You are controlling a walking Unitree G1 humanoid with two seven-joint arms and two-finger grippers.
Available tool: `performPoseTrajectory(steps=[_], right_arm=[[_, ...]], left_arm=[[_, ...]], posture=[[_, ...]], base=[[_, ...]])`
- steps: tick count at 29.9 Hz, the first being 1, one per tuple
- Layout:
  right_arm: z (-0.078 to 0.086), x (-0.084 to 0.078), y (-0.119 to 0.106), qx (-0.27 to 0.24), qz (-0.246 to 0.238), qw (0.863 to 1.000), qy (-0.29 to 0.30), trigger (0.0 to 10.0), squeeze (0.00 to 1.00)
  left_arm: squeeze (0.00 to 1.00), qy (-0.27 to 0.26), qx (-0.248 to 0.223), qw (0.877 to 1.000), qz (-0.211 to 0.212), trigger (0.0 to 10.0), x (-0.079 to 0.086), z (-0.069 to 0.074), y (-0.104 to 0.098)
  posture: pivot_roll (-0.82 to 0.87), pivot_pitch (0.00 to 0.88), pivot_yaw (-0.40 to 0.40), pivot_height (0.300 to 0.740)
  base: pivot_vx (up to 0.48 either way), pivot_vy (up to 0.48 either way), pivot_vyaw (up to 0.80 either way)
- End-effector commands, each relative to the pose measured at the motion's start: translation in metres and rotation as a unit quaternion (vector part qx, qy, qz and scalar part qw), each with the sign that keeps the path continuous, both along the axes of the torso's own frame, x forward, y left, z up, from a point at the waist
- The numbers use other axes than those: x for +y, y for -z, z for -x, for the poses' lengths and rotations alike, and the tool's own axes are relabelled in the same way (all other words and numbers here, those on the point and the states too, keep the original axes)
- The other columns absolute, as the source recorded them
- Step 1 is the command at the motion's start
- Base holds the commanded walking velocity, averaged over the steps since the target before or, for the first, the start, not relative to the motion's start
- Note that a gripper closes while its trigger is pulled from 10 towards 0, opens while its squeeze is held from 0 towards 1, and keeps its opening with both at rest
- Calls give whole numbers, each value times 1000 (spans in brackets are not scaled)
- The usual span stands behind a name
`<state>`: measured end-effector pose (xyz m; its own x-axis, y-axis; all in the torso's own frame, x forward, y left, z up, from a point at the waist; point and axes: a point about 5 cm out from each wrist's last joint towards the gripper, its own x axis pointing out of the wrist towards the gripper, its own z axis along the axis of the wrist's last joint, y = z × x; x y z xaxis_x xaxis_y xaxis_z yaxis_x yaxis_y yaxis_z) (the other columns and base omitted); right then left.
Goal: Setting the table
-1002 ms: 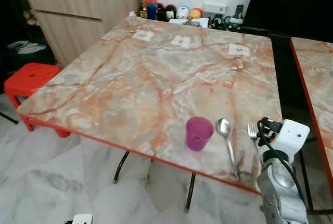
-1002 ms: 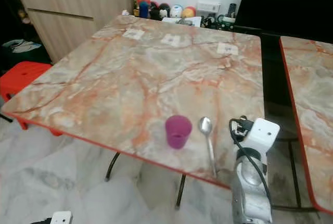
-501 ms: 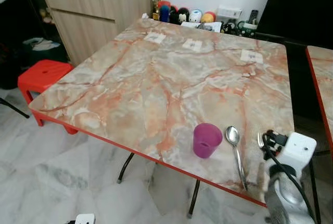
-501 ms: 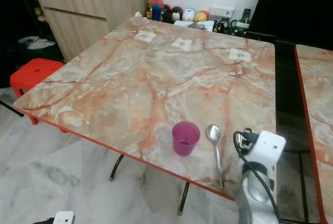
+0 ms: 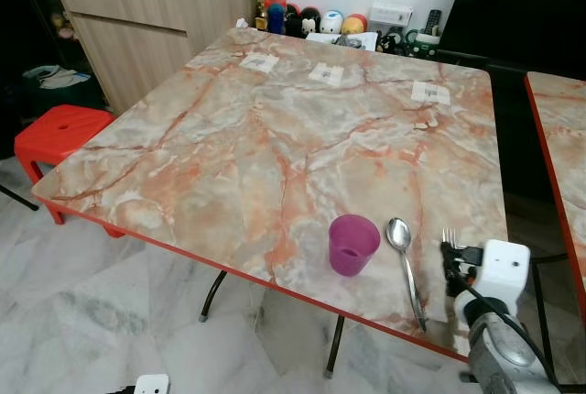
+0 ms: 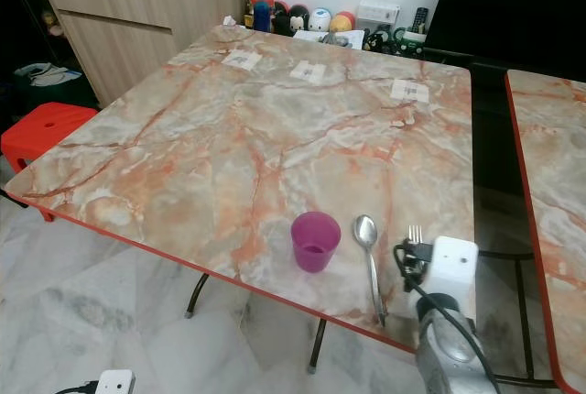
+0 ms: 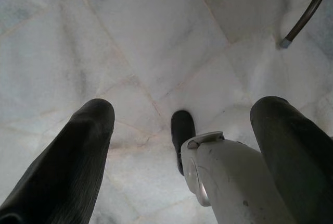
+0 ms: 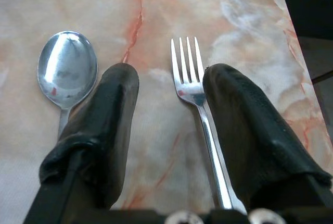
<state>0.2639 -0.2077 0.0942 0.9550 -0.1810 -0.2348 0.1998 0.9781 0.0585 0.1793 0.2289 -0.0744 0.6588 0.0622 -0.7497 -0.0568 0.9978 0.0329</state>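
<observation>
Right wrist view: the fork lies flat on the marble worktop, tines pointing away from the robot, parallel to the spoon beside the purple cup, its contents indiscernible, while the right tool straddles the fork, fingers apart, one touching it.

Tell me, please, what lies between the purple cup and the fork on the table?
The spoon lies between the purple cup and the fork, its bowl pointing away from the robot; both eye views show it.
</observation>
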Motion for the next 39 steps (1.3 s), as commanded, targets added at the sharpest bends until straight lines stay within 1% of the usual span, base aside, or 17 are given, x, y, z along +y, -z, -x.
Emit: performPoseTrajectory(steps=[1,4,11,17,20,24,34,39], right_arm=[[0,-2,-1,3,-1,1000,10,10000,0],[2,-3,4,18,1,1000,24,10000,0],[2,-5,4,20,-6,999,30,10000,0],[-5,-10,8,33,-21,999,37,10000,0],[-11,-16,6,29,-23,998,48,10000,0],[-14,-16,5,31,-27,998,45,10000,0],[-12,-14,11,46,-27,998,37,10000,0],[-9,-19,14,59,-23,997,53,10000,0]], left_arm=[[0,1,20,1000,-1,10000,1,8,4],[0,3,23,1000,-1,10000,2,9,5],[0,4,24,1000,-1,10000,2,9,5],[0,8,26,1000,-1,10000,2,10,5],[0,9,27,1000,-2,10000,2,11,5],[0,10,28,1000,-2,10000,2,11,5],[0,13,29,999,-3,10000,3,12,5],[0,14,30,999,-3,10000,3,11,5]], posture=[[-16,111,-27,740],[-17,109,-23,740],[-18,103,-21,740],[-19,95,-18,740],[-17,91,-17,740],[-18,87,-16,740],[-20,89,-14,740],[-19,94,-13,740]], base=[[0,0,0],[0,0,0],[0,0,0],[0,0,0],[0,0,0],[0,0,0],[0,0,0],[0,0,0]])
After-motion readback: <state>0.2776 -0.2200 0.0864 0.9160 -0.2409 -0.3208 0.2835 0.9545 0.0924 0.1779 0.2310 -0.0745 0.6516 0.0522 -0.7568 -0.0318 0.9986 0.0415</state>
